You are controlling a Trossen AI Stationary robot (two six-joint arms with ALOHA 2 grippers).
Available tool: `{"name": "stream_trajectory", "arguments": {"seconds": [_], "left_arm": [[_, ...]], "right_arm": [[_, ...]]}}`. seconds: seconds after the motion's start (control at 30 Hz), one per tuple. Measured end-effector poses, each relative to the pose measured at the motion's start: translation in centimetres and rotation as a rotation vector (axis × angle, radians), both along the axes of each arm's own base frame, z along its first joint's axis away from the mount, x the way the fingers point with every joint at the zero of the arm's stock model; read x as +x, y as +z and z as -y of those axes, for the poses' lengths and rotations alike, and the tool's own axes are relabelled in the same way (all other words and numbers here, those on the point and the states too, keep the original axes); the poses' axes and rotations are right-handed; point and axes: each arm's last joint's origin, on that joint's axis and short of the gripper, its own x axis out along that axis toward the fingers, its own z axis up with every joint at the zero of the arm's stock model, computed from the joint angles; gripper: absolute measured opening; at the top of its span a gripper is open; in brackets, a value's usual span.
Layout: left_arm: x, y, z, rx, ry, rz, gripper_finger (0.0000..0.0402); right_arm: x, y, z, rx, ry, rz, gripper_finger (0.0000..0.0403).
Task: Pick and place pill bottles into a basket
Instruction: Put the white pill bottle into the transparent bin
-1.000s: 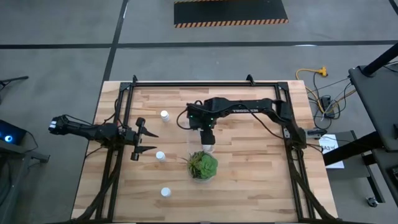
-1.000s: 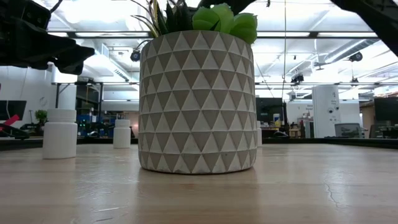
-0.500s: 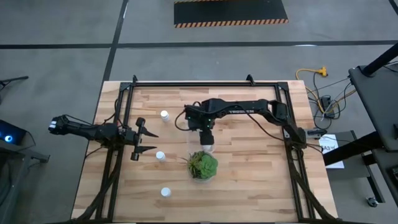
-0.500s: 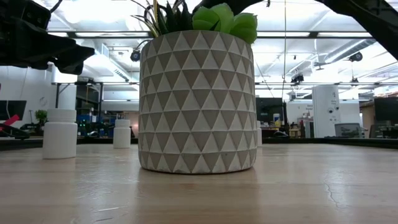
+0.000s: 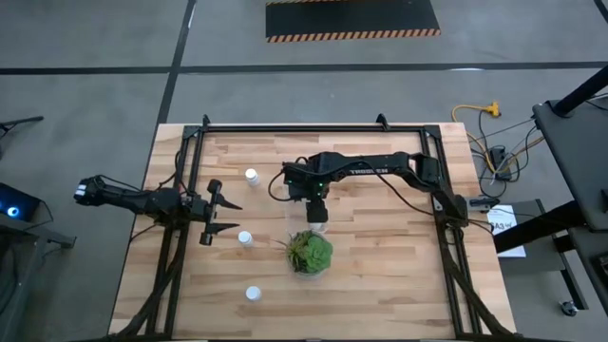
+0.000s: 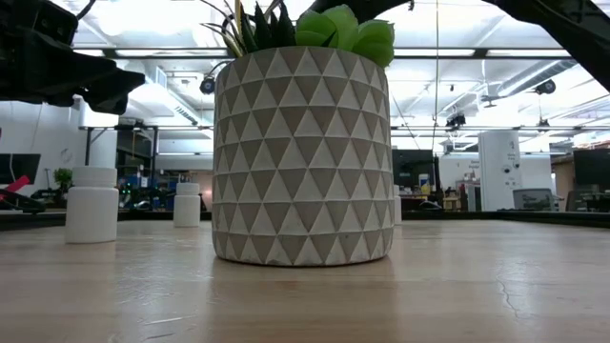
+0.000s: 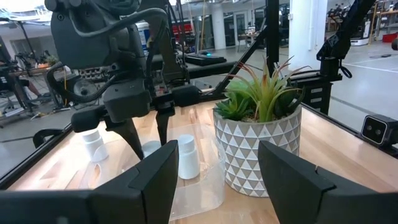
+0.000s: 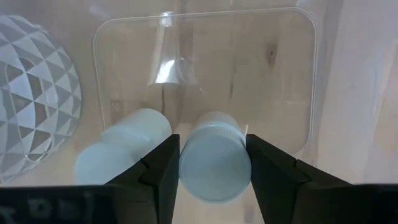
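Observation:
My right gripper (image 8: pixel 213 155) hangs over the clear basket (image 8: pixel 305 81), pointing down and shut on a white pill bottle (image 8: pixel 214 165). A second pill bottle (image 8: pixel 124 155) stands in the basket beside it. In the high view this gripper (image 5: pixel 317 217) is just beyond the potted plant (image 5: pixel 309 252). Three more pill bottles (image 5: pixel 251 176) (image 5: pixel 244 237) (image 5: pixel 253 294) stand upright on the wood to the left. My left gripper (image 5: pixel 231 215) waits open and level at the table's left side, with nothing between its fingers. My right gripper pinches the pill bottle's upper end (image 8: pixel 186 163) between its two fingers, one on each side. The fingers (image 7: pixel 163 127) come from above and point down. The bottle stands upright inside the basket; I cannot tell whether its base rests on the basket's floor.
The plant's white triangle-patterned pot (image 7: pixel 258 149) stands right beside the basket's near side and fills the low view (image 6: pixel 303 157), hiding the basket there. A black frame (image 5: pixel 313 128) borders the table. Bare wood lies right of the plant.

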Motion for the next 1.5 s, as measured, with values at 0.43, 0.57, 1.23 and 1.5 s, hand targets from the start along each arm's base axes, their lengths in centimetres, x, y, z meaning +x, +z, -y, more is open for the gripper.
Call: {"name": "stream_trajectory", "arguments": {"seconds": [0.43, 0.57, 1.23, 1.5], "left_arm": [[0.0, 0.0, 0.0, 0.0, 0.0, 0.0, 0.0203], [0.0, 0.0, 0.0, 0.0, 0.0, 0.0, 0.0203], [0.0, 0.0, 0.0, 0.0, 0.0, 0.001, 0.0203], [0.0, 0.0, 0.0, 0.0, 0.0, 0.002, 0.0203]], "right_arm": [[-0.1, 0.0, 0.0, 0.001, -0.007, -0.004, 0.0182], [-0.2, 0.2, 0.0, 0.0, -0.007, -0.004, 0.0184], [-1.3, 5.7, 0.0, -0.017, -0.016, 0.13, 0.0185], [-2.5, 9.6, -0.1, -0.013, -0.082, 0.264, 0.0185]]}}
